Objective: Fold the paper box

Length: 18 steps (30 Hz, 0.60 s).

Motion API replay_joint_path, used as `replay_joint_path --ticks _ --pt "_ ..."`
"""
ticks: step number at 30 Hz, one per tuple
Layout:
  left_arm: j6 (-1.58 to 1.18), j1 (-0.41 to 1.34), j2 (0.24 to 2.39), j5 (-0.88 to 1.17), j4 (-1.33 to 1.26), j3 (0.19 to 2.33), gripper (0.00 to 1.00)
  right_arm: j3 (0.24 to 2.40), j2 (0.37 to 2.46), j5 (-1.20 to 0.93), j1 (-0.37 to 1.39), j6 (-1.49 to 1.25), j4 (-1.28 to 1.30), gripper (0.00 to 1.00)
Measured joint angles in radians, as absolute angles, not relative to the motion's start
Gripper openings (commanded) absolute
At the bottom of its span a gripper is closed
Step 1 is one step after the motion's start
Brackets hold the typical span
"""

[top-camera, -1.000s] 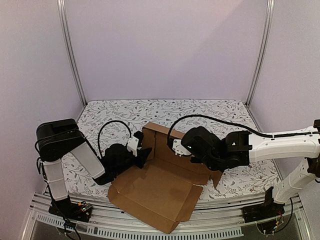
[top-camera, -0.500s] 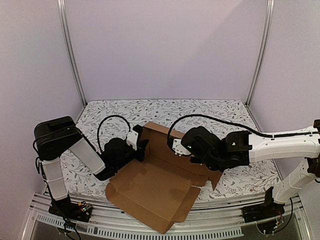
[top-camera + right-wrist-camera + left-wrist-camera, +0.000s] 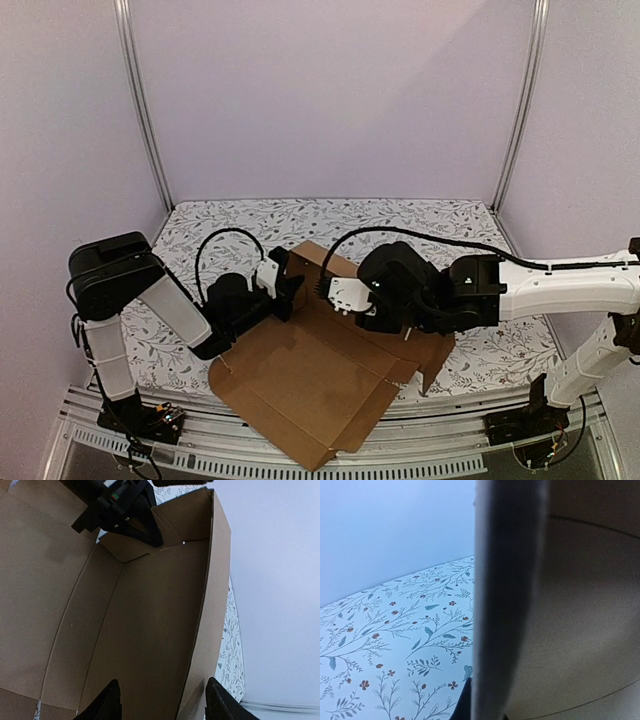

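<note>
- Paper box (image 3: 310,375): a brown corrugated die-cut sheet, partly formed, lying at the middle of the surface (image 3: 420,222). Its large flat panel slopes toward the near side, and its nearest corner overhangs the surface's near edge.
- Far wall (image 3: 215,580): this panel of the box stands raised along the far side. The right wrist view looks along its inner face and thin top edge.
- Corner flap (image 3: 125,550): a short tab folded inward at the left end of the far wall, where that wall meets the base panel.
- Left hand (image 3: 288,292): reaches in from the left, low over the surface, and meets the box at its far left corner. It is closed, its dark fingertips pinching the cardboard at the corner flap. In the left wrist view a dark blurred bar fills the centre, with brown cardboard to its right and floral cloth to its left.
- Right hand (image 3: 161,705): hangs over the box interior from the right, pointed toward the far left corner. Its two fingers (image 3: 107,705) stand apart, so it is open and holds nothing. The lower stretch of the far wall's edge runs between them.
- Surface: covered with a white cloth printed with leafy sprigs, visible on the left, right and far sides of the box.
</note>
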State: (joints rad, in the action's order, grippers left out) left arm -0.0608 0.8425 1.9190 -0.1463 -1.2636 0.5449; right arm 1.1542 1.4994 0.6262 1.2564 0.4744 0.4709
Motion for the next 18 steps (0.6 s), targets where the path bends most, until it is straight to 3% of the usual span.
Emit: replay_joint_path --ticks 10,18 --pt "-0.054 0.842 1.956 -0.069 -1.304 0.559 0.0 1.274 1.404 0.271 1.221 0.424 0.485 0.68" --pt "-0.087 0.794 2.043 0.081 -1.319 0.624 0.0 1.382 1.403 0.172 1.121 0.318 0.464 0.67"
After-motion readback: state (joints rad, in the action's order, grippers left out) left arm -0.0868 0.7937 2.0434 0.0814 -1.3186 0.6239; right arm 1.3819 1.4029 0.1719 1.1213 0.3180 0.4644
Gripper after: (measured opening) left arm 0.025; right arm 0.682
